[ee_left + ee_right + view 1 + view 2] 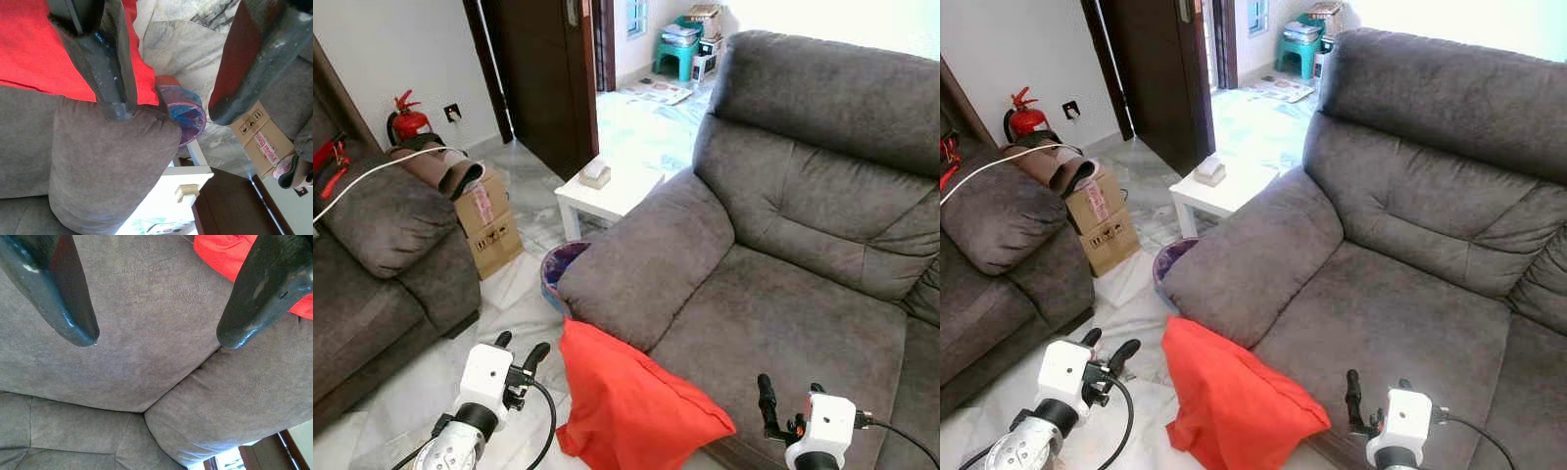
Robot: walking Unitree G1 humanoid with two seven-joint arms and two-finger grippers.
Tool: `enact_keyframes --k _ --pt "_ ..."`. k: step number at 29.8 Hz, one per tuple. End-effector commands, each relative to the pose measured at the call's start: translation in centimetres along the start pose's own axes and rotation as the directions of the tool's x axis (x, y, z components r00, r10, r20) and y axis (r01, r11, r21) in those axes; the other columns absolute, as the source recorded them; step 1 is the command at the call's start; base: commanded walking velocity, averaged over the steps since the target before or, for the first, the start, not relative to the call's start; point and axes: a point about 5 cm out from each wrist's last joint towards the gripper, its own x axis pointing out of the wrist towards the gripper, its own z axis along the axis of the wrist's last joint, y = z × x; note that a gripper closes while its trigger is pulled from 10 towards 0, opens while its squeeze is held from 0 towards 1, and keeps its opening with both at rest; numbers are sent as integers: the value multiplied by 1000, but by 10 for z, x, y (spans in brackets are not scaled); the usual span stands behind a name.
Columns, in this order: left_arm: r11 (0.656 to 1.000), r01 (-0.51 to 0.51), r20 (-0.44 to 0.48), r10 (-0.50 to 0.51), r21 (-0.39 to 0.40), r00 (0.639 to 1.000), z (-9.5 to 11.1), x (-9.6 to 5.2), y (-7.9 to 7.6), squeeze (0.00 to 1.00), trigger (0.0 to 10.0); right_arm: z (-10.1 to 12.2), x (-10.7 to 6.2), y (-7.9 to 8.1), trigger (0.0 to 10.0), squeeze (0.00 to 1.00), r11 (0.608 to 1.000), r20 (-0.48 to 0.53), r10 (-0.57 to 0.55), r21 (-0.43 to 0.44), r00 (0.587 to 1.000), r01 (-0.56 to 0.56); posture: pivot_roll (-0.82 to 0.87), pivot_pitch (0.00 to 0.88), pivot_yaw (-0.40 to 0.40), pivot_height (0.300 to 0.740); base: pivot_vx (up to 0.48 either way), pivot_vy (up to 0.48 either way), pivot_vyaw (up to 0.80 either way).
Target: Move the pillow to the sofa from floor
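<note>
**Red pillow propped against the sofa front, both grippers held open and empty**

A large grey sofa (803,245) is seen ahead and to the right, its wide armrest (646,259) turned towards the marble floor (411,392). A second grey sofa (382,255) is placed at the left. The red pillow (631,401) is found on the floor, leaned against the front edge of the large sofa just below the armrest. A white side table (607,196), a cardboard box (489,225) and a purple bin (560,264) are set beyond it. The left gripper (519,351) is held just left of the pillow, fingers spread apart, nothing held. The right gripper (156,338) is raised over the seat cushion, fingers likewise apart.
</note>
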Motion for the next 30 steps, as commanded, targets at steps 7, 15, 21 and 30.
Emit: enact_keyframes --k 7,15,21,30 --pt "1000 9 -1 -9 0 1000 1 0 2 0 10000 -6 -4 3 10000 0 999 -29 9 -34 1000 -10 -35 72 54 700 0 0 0" --pt "1000 7 -1 -7 2 1000 0 0 4 0 10000 -3 -6 6 10000 0 999 11 34 -26 999 -34 -37 72 57 666 0 0 0" --pt "1000 5 0 -5 -2 1000 1 1 4 0 10000 -2 -5 7 10000 0 999 14 38 -29 999 -38 -36 82 55 666 0 0 0" --pt "1000 -4 -3 3 -5 1000 0 1 5 0 10000 -3 -6 7 10000 0 999 7 45 -26 999 -44 -31 92 52 666 0 0 0"
